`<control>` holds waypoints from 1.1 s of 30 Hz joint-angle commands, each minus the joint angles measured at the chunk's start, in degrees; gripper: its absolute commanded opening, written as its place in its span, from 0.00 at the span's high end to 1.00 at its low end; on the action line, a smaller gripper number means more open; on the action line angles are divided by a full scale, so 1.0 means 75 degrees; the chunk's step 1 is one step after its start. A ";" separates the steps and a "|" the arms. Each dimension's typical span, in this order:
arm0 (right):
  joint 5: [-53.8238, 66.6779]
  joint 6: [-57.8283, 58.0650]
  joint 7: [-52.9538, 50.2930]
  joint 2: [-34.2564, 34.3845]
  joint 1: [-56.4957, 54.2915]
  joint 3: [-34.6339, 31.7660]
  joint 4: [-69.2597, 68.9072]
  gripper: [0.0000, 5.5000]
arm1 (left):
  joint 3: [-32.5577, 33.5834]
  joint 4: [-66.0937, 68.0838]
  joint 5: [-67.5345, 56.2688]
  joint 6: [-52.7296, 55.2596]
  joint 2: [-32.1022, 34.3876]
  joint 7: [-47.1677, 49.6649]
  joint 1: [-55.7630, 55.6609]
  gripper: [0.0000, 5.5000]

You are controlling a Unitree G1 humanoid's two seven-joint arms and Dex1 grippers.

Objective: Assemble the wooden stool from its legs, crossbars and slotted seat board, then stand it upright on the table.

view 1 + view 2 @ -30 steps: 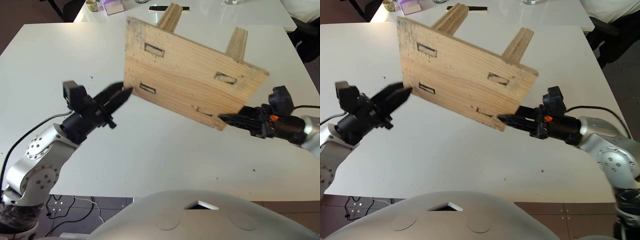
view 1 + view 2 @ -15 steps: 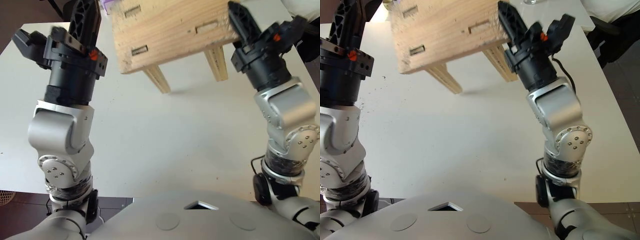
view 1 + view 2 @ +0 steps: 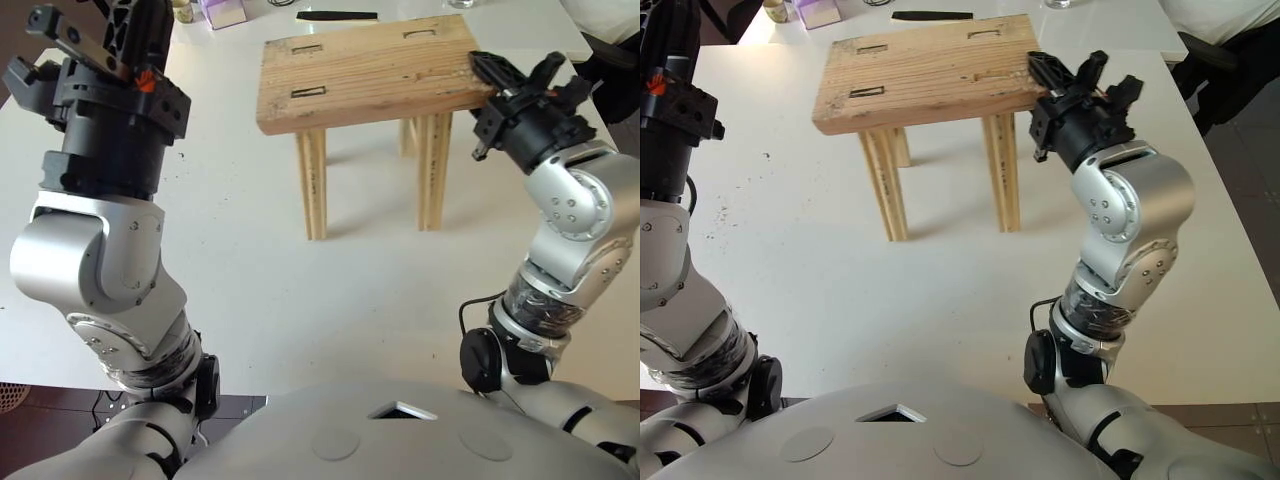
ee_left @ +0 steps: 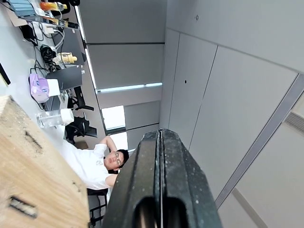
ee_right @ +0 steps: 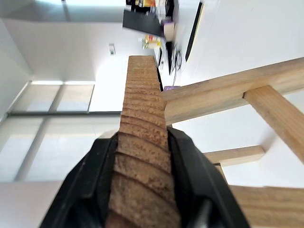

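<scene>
On white table, stool upright on four legs, toward far middle. At seat right end, right gripper clamped across board edge. Well left of stool, left gripper raised, jaws pressed together, seemingly empty.

The left gripper, fingers pressed together, stands apart from the seat board.

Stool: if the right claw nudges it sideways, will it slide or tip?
Likely stiff: the stool looks like solid jointed wood, moving as one piece. The right claw grips it high above the legs on the table, so a push there may tip it.
</scene>
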 commanded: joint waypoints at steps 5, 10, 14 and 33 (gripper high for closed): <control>-0.0313 0.0346 0.1130 -0.0470 0.0966 0.0252 0.0828 0.76 | 0.0291 0.0882 0.0589 0.0544 -0.0163 -0.0996 0.0502 1.00; -0.0811 0.0543 0.2005 -0.0761 0.1638 0.0499 0.0775 0.76 | 0.0411 0.1340 0.1149 0.0745 -0.0349 -0.1373 0.0857 1.00; -0.1447 0.0436 0.2600 -0.0804 0.1837 0.0754 0.0678 0.76 | 0.0494 0.1545 0.1610 0.0796 -0.0527 -0.1378 0.1057 1.00; -0.3045 0.0756 0.4349 -0.1484 0.1039 0.0792 0.0755 0.38 | 0.0830 0.2156 0.2842 0.1171 -0.0813 -0.1282 0.0690 1.00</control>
